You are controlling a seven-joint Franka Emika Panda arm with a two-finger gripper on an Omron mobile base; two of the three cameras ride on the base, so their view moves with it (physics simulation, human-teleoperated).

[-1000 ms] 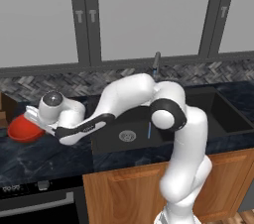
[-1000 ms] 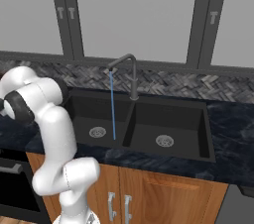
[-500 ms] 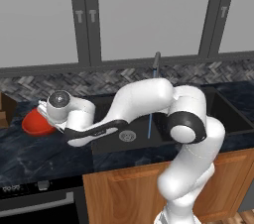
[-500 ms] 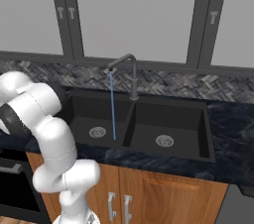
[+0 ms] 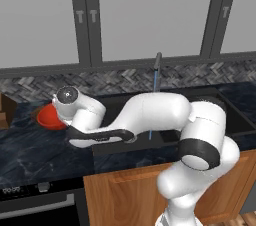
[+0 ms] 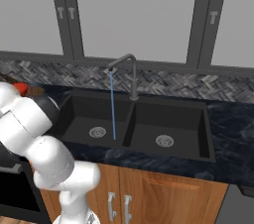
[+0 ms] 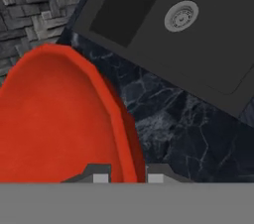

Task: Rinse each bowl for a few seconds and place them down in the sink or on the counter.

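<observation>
The glossy red bowl fills the left of the hand view, and my gripper is shut on its right rim, one fingertip inside and one outside. The bowl hangs over the dark marbled counter, just left of the black sink. In the left base view the red bowl peeks out behind my wrist, left of the sink. A sliver of the red bowl shows past my arm in the right base view.
Water runs in a thin blue stream from the faucet into the left basin, near its silver drain. The herringbone backsplash rises behind the bowl. A brown box stands at the counter's far left.
My arm has carried the red bowl to the right along the counter, toward the sink, and slightly upward. The grip has stayed the same and water keeps running.
</observation>
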